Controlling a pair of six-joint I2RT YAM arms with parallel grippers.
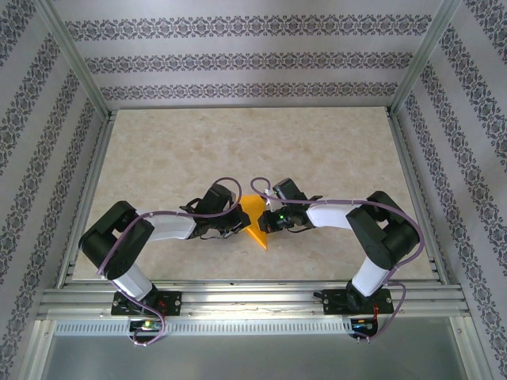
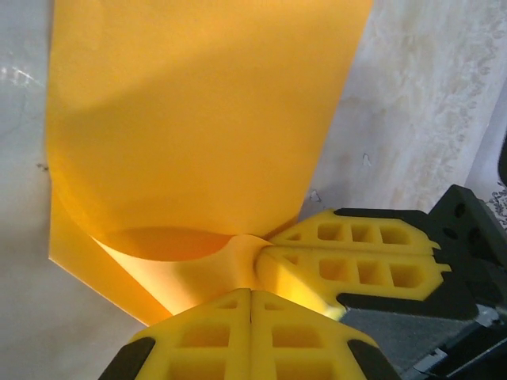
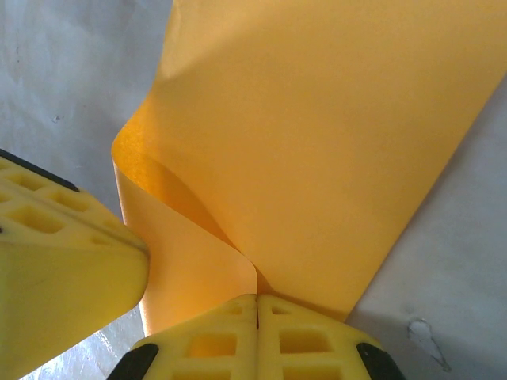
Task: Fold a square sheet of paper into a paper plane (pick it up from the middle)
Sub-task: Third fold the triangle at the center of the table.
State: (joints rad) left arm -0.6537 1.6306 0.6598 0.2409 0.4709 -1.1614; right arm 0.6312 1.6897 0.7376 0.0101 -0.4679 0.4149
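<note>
The square sheet of paper [image 1: 255, 218] is bright orange and sits mid-table between the two wrists, curled over itself with one corner pointing toward the near edge. My left gripper [image 1: 238, 222] meets it from the left, its yellow fingers [image 2: 252, 317] pressed together on the lower layer of the sheet [image 2: 198, 119]. My right gripper [image 1: 266, 221] meets it from the right, shut on the pinched fold of the paper [image 3: 317, 142], with its fingertips [image 3: 257, 305] touching. The two grippers' tips nearly touch each other at the fold.
The beige marble-patterned table [image 1: 238, 150] is framed by metal rails [image 1: 253, 299] and patterned walls. In the left wrist view the right gripper's fingers [image 2: 356, 261] cross in from the right. The left gripper's finger [image 3: 63, 261] crowds the right wrist view's left side.
</note>
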